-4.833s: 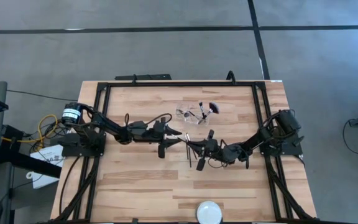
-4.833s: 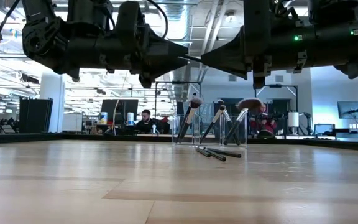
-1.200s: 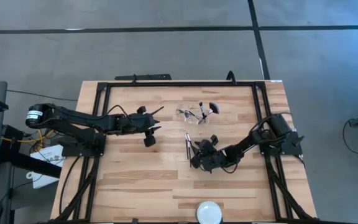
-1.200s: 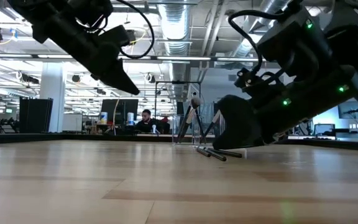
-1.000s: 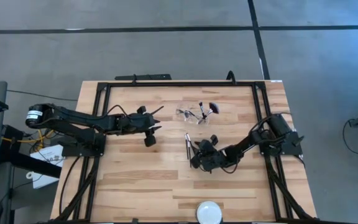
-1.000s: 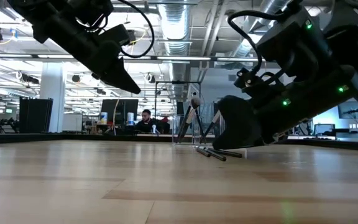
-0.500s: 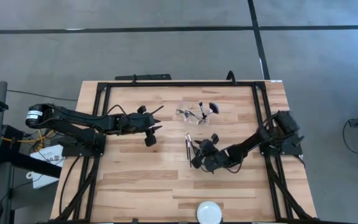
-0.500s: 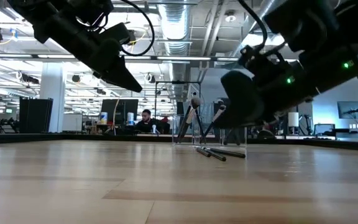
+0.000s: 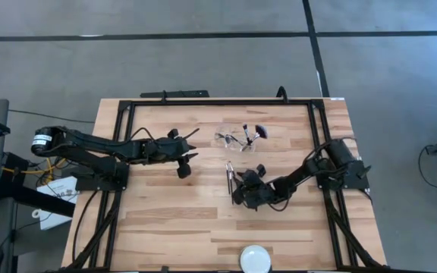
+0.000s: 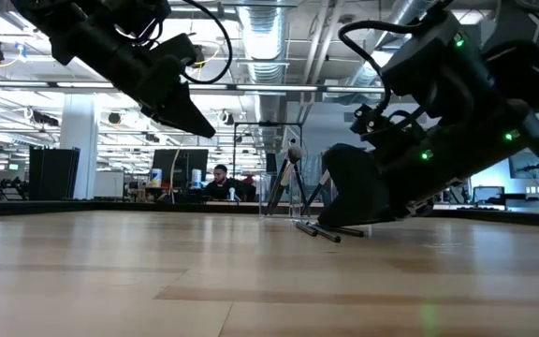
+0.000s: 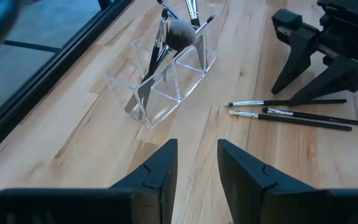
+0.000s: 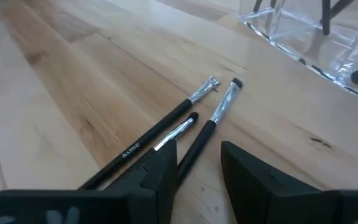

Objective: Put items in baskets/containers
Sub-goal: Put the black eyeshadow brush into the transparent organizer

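Three slim dark-handled brushes [image 12: 194,121] lie side by side on the table just near of the clear container [image 11: 166,74]; in the high view the brushes [image 9: 229,173] show as thin lines. More brushes [image 11: 178,32] stand tilted in the container [image 9: 237,139], leaning on its walls. My right gripper [image 12: 197,165] is open, low over the lying brushes, and one handle runs between its fingers. My left gripper [image 9: 191,145] hangs open above the table, left of the container, with nothing between its fingers [image 11: 160,168].
A white round disc [image 9: 254,258] sits at the table's near edge. A black frame [image 9: 218,101] runs along the far edge and both sides. Bare wood [image 9: 173,220] lies near and left of the brushes. People and desks show in the room behind [image 10: 218,183].
My right gripper has come down low over the lying brushes, its fingers now apart. The brushes have stayed where they were.
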You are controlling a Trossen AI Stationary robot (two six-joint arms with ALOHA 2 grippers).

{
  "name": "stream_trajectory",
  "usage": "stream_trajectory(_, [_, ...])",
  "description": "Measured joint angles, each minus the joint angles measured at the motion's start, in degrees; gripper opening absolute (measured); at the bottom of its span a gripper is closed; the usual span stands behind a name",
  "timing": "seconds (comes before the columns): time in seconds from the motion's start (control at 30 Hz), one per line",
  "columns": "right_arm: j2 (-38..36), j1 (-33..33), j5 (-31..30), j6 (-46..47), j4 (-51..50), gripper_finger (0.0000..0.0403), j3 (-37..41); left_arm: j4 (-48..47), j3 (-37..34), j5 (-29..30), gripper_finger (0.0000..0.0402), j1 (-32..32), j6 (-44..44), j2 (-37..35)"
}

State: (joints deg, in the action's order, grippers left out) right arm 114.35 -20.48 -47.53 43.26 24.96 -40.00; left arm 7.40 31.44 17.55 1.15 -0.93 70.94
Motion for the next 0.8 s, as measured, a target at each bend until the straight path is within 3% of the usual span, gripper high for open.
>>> stream_trajectory(0.3, [-3.8, -0.1, 3.0, -5.7, -4.9, 0.0116, 0.3, 0.2, 0.0, 0.0, 0.0111, 0.0, 0.0, 0.0])
stream_trajectory(0.5, [-4.4, 0.5, 4.9, 2.4, -11.4, 0.0116, -0.1, 0.4, 0.0, 0.0, 0.0111, 0.0, 0.0, 0.0])
stream_trajectory(0.8, [-4.0, 0.4, 5.8, 3.5, -13.6, 0.01, -0.1, 0.5, 0.0, 0.0, 0.0111, 0.0, 0.0, 0.0])
